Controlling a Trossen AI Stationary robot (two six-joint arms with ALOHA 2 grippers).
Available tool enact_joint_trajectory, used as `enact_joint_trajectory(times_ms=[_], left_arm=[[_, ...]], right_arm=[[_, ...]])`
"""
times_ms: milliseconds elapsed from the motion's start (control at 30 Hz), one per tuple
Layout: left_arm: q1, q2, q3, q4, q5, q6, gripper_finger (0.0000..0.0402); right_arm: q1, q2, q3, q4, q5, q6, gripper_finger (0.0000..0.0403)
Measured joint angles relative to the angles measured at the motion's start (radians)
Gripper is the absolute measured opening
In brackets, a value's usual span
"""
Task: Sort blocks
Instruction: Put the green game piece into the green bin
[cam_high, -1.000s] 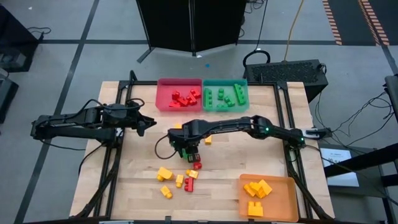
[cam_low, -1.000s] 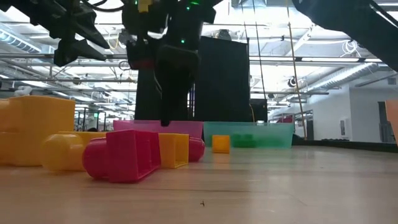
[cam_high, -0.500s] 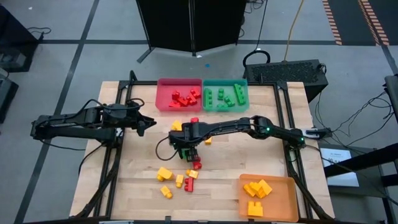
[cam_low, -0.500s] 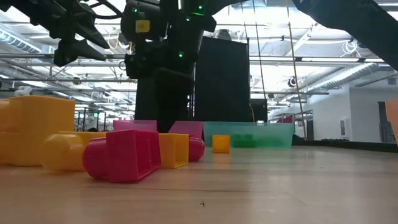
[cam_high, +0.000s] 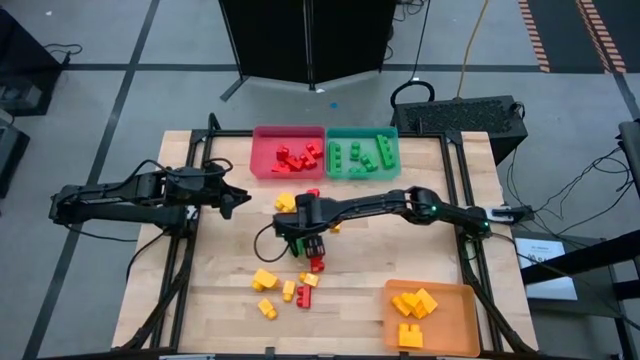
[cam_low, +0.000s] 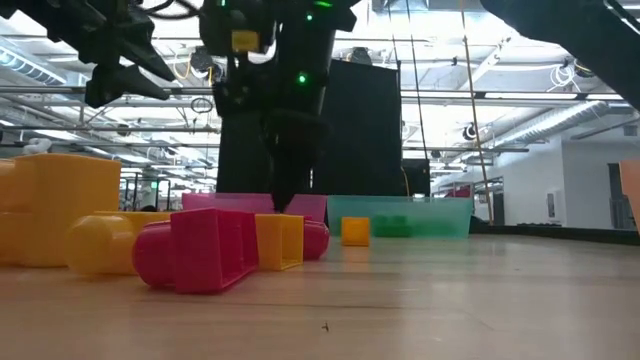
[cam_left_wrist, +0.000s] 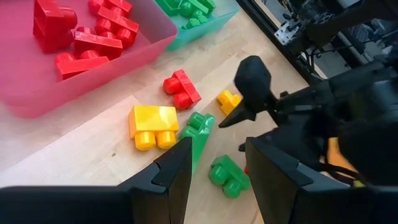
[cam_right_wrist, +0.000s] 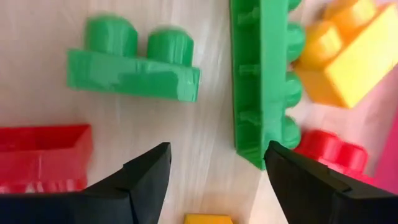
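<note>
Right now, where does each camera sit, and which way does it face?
High: overhead, looking down on table, both arms.
Low: table height, looking across; red block close, arms above.
Left wrist: behind left end effector, part open, facing red tray.
Right wrist: above long green block, right end effector open.
Both wrists share that block.
</note>
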Motion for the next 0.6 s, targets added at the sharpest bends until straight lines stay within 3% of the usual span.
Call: enact_joint_trajectory(times_ms=[367, 600], left_arm=[[0.000, 0.000, 0.000, 0.000, -0.049, 0.000, 0.0153], [0.000, 0.000, 0.000, -0.001, -0.049, 0.000, 0.0153]], right_arm=[[-0.061, 0.003, 0.001, 0.129, -0.004, -0.093, 0.0251], [-0.092, 0.024, 0.001, 0.156, -0.089, -0.097, 0.0251]])
